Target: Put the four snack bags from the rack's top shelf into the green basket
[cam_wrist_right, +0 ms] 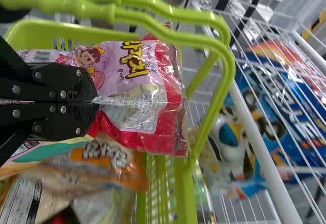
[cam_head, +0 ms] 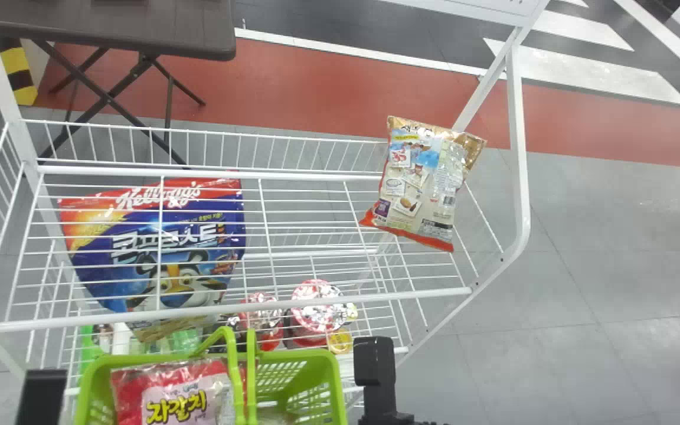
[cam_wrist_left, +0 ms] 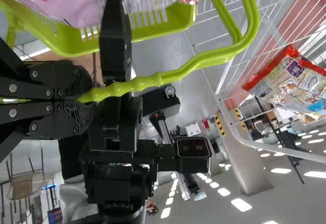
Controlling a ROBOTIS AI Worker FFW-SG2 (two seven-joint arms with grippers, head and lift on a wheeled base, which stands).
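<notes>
First, the head view: one beige snack bag (cam_head: 419, 183) lies tilted at the right-hand end of the rack's top shelf (cam_head: 234, 309), right of centre in the frame, its red edge lowest. Left of centre, a blue cereal bag (cam_head: 160, 254) sits beneath the top wires. Cups with red and white lids (cam_head: 316, 307) are noted below the shelf, at lower centre. The green basket (cam_head: 331, 363) occupies the bottom of the frame, left of centre, with a pink-and-red snack bag (cam_head: 175, 395) inside its left portion. Parts of the left gripper (cam_head: 43, 395) and the right gripper (cam_head: 378, 383) flank the basket at the bottom edge. A dark table (cam_head: 110, 29) stands at upper left.

Left wrist view: the left gripper (cam_wrist_left: 85, 99) is closed around a green basket handle (cam_wrist_left: 137, 84), pinching it between both fingers. The beige bag is visible on the rack, well apart from this gripper.

Right wrist view: the right gripper (cam_wrist_right: 94, 102) pinches the clear sealed edge of the pink-and-red bag, which is at the basket. Beside and partly under that bag, an orange snack bag (cam_wrist_right: 109, 158) lies in the basket. Both handles arch over the basket.
</notes>
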